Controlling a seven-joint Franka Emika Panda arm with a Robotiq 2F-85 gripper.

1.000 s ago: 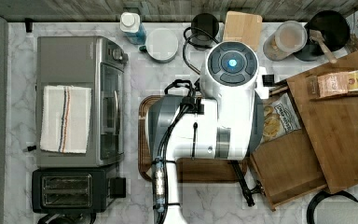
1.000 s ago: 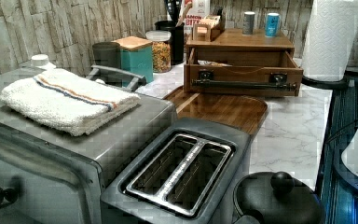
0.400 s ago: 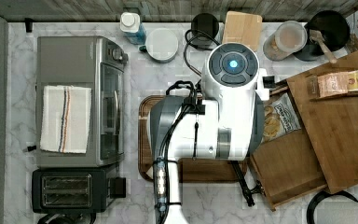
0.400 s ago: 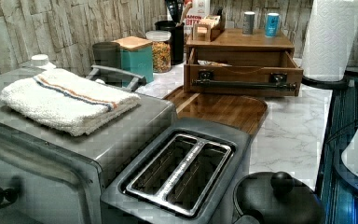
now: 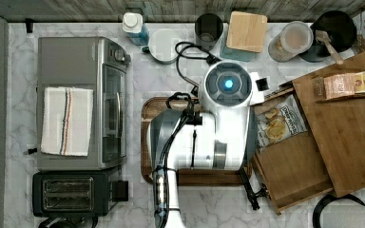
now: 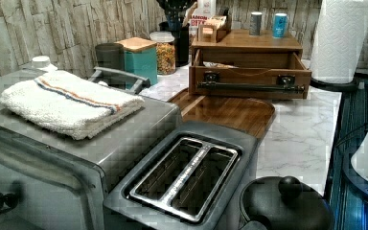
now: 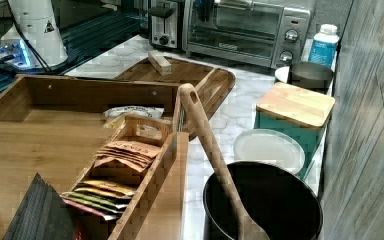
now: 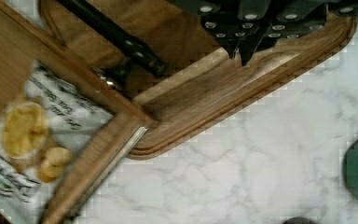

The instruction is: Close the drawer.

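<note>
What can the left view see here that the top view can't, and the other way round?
The left view alone shows the drawer's flat front board with its dark handle bar, and the toaster's slots from close up. The top view alone shows the white arm over the serving tray, and the snack bag lying in the open drawer. Both show the drawer pulled out of its cabinet, the striped towel on the toaster oven, and the marble counter.
</note>
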